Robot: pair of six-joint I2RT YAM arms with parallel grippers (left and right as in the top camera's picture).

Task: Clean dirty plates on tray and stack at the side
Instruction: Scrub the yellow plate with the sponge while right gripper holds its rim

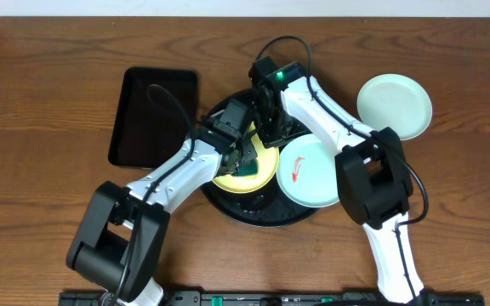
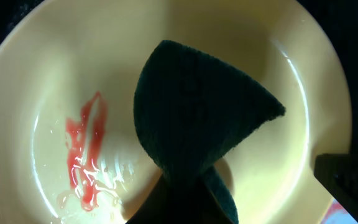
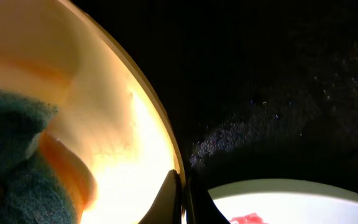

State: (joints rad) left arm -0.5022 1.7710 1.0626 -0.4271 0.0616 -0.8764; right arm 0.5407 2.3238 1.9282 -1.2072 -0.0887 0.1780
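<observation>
A yellow plate (image 1: 258, 167) with a red smear (image 2: 82, 155) lies on the round black tray (image 1: 253, 212). My left gripper (image 1: 247, 157) is shut on the teal sponge (image 2: 197, 118) and presses it on the yellow plate (image 2: 316, 81). My right gripper (image 1: 270, 127) is shut on the yellow plate's rim (image 3: 160, 134). A pale mint-blue plate (image 1: 309, 172) with a red smear lies on the tray's right side and shows in the right wrist view (image 3: 291, 202). A second mint-blue plate (image 1: 394, 104), with no smears, lies on the table at the right.
A smaller rectangular black tray (image 1: 151, 115) lies on the wooden table to the left of the round tray.
</observation>
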